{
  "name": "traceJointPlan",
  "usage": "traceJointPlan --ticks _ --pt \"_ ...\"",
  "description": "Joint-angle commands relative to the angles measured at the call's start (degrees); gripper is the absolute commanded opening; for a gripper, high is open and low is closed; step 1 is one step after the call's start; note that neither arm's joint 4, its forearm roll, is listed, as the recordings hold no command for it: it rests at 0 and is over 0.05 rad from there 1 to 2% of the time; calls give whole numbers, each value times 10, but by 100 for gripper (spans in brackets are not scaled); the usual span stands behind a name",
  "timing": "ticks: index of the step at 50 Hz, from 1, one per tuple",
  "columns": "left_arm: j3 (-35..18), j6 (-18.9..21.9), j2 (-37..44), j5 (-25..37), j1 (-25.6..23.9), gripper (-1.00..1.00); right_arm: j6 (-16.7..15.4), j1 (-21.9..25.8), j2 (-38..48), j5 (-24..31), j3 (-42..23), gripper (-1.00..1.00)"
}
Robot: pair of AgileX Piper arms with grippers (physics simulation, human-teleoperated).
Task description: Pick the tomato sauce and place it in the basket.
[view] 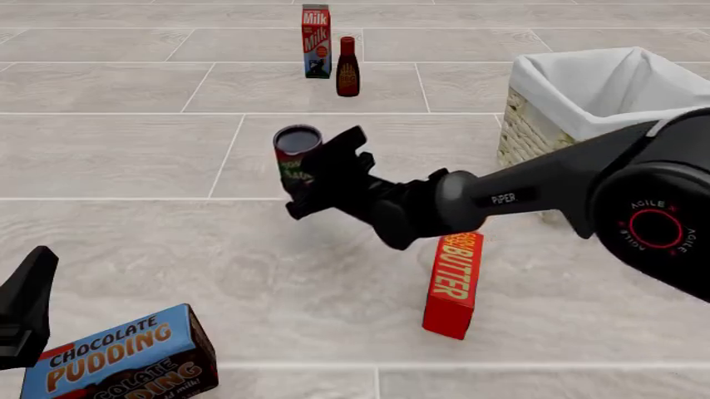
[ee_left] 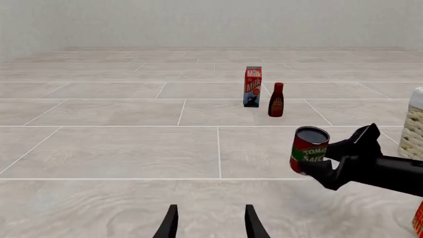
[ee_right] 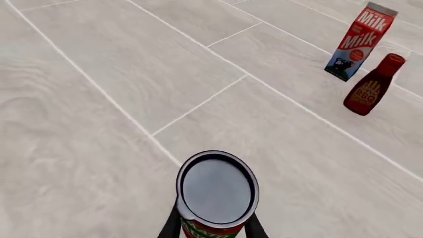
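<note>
The tomato sauce [view: 295, 151] is a small red can with a green band and a dark top, held slightly tilted above mid-table. My right gripper [view: 325, 173] is shut on it, one finger on each side of the can. The right wrist view looks down on the can's lid [ee_right: 217, 188] between the fingers [ee_right: 171, 225]. In the left wrist view the can [ee_left: 308, 148] and the right gripper [ee_left: 337, 154] lie ahead, off to one side. My left gripper [ee_left: 211, 224] is open and empty, near the table's front left [view: 25, 312]. The wicker basket [view: 533, 125] with white lining stands at the far right.
A milk carton [view: 316, 30] and a dark BBQ bottle [view: 347, 66] stand at the back centre. A red butter box [view: 453, 284] stands under the right arm. A blue chocolate pudding box [view: 122, 359] lies at the front left by the left gripper.
</note>
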Motion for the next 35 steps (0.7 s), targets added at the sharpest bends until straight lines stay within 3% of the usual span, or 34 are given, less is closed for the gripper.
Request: traceJointPlan --ticks 1,14,35 --pt "0 0 0 0 0 100 8 -2 -40 -3 28 -100" --pt "0 0 0 0 0 100 14 8 -99 16 65 -100" --pt "0 0 0 0 0 100 -6 11 -169 63 93 -100"
